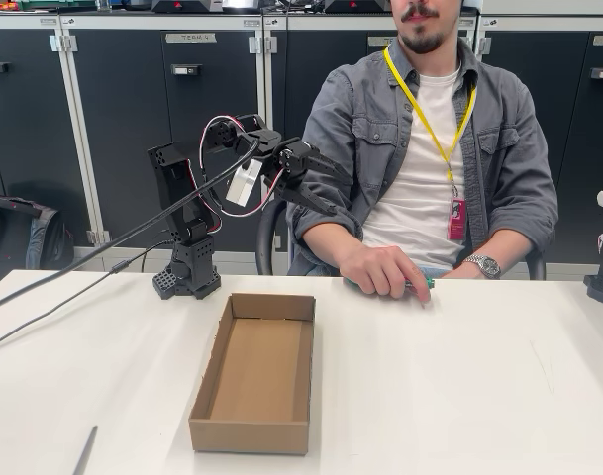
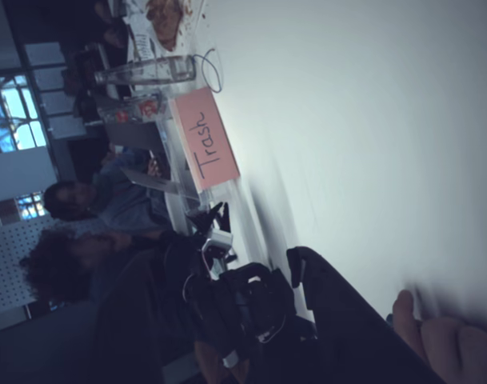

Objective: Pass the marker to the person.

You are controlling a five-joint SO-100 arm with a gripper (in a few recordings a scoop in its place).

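Green plastic pokes out of the person's (image 1: 427, 148) closed hand (image 1: 385, 272): the marker (image 1: 427, 284) lies gripped in that fist on the desk (image 1: 459, 386), with just its tip showing at the three o'clock side of the knuckles. The hand rests on the smooth white desktop, near its far edge, at about two o'clock from the cardboard box (image 1: 256, 371). A metal wristwatch (image 1: 484, 264) sits on the other wrist.

The box is a shallow open tray of plain brown corrugated card, long and rectangular, lying flat in the middle of the desk. At its ten o'clock stands the arm (image 1: 187, 223), matt black plastic with red and white wires looping over its joints. It is folded high and reaches toward three o'clock, so the gripper (image 1: 316, 178) hangs in the air beside the person's sleeve, well above the desk and apart from the hand. Its fingers are partly spread; nothing is seen between them.

A thin grey stick (image 1: 84, 451) lies on the desk at the box's eight o'clock, near the front edge. In the wrist view, a dark finger (image 2: 339, 320) of the gripper crosses the lower part, and fingertips of the hand (image 2: 447, 344) show at five o'clock against the pale desktop.
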